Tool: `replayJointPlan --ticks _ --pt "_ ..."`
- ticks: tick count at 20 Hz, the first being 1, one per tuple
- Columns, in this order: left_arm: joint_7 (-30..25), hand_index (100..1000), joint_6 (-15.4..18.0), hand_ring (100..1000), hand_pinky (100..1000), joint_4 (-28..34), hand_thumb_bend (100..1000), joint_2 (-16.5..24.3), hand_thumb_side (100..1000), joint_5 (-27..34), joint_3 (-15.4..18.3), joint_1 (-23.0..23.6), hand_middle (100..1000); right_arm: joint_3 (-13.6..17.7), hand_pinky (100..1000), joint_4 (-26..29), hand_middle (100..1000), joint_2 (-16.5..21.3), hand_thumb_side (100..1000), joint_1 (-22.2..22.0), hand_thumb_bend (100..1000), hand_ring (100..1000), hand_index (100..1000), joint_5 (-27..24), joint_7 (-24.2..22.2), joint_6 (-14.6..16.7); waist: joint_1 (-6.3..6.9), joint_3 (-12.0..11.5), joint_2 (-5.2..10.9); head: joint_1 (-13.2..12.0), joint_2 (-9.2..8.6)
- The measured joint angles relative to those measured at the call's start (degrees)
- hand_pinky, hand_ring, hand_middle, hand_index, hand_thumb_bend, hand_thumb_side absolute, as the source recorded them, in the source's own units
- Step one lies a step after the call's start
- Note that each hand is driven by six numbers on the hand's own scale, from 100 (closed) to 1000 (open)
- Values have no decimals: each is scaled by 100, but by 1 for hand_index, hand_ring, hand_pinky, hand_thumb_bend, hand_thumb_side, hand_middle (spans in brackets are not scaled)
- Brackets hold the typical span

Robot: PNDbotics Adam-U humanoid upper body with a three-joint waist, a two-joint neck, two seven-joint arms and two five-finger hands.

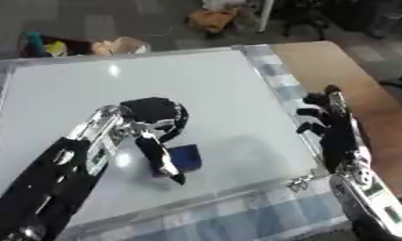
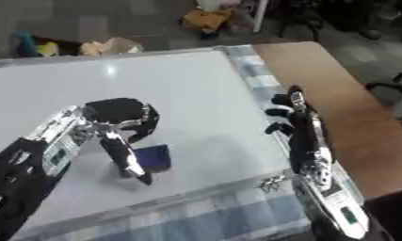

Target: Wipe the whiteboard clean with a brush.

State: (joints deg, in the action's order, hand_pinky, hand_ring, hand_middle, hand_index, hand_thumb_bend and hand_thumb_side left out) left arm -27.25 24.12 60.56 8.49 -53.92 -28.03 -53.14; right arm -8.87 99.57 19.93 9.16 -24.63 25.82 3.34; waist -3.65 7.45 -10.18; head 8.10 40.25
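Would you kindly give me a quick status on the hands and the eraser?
Left robot hand over dark blue eraser, fingers curled down at it, grip unconfirmed. Right robot hand idle, open, at whiteboard right edge. Nothing in the way.

Left eye view: you look steeply down from the head onto the whiteboard (image 1: pixel 179 80), close above its near edge.
Right eye view: same downward aim, set slightly right, so the scene sits further left.
Shared: you see the whiteboard, wooden table (image 2: pixel 335 89) and far floor in both.
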Motion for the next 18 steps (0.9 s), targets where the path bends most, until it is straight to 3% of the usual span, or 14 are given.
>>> replayJointPlan --ticks 18 --pt "-25 203 -20 418 429 -20 914 -86 605 -205 -36 121 476 0 339 -6 629 -1 764 -2 100 592 642 0 -40 -3 0 12 0 48 1"
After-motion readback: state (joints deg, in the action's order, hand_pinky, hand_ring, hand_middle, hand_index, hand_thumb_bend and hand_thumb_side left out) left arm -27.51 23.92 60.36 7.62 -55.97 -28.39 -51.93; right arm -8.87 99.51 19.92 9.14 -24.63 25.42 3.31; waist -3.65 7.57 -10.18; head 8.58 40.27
